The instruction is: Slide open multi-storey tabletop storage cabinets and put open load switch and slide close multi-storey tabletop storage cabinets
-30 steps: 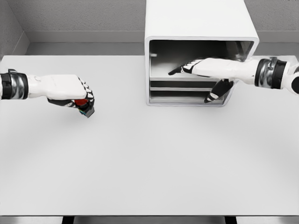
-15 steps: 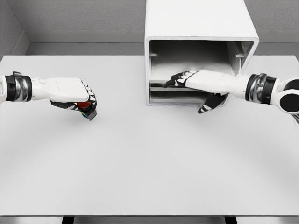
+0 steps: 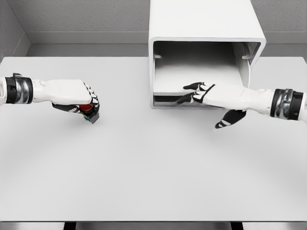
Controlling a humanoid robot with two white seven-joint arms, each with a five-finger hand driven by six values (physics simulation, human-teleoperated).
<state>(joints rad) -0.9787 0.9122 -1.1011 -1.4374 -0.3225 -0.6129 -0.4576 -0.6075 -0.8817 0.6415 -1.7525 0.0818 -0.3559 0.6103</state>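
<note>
Since the earlier frame: right hand drawn outward from the cabinet, fingers spread, holding nothing, at its front edge. Cabinet: smooth white box, rounded corners, open front. Left hand: curled tight around the red-capped load switch above the table, well left of the cabinet.

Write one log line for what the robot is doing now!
left hand: grips load switch | right hand: open at cabinet drawer front
</note>
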